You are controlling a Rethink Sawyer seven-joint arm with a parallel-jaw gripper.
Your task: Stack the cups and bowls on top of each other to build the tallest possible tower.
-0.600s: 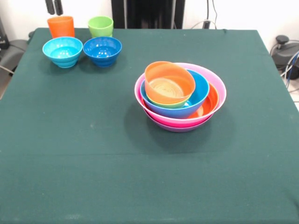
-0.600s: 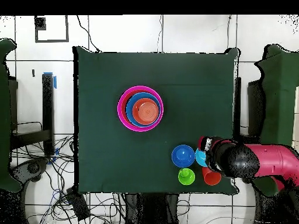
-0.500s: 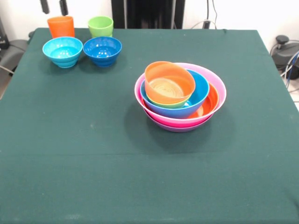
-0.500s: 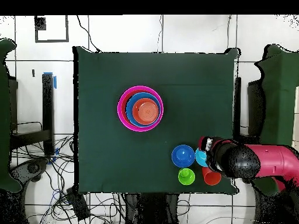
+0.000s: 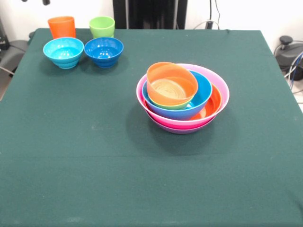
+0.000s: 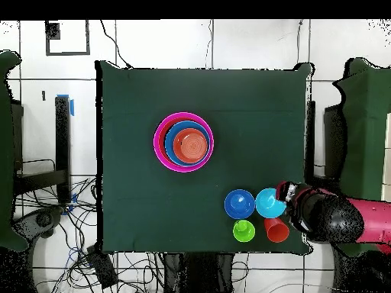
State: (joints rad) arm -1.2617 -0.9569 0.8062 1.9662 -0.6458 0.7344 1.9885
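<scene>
No readable text, labels, brands, numbers or signs anywhere, none on the bowls (image 5: 182, 97), cups (image 5: 61, 26), or green table (image 5: 142, 179)

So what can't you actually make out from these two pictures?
- The gripper: the front view shows only dark tips cut off by the top edge; overhead, the red and black arm hides it. Open or shut is unclear.
- The multicoloured tower of glossy plastic bowls: the lowest purple bowl is only a sliver in front, hidden overhead by the pink one.
- The small orange bowl on top: whatever lies beneath it is covered.
</scene>
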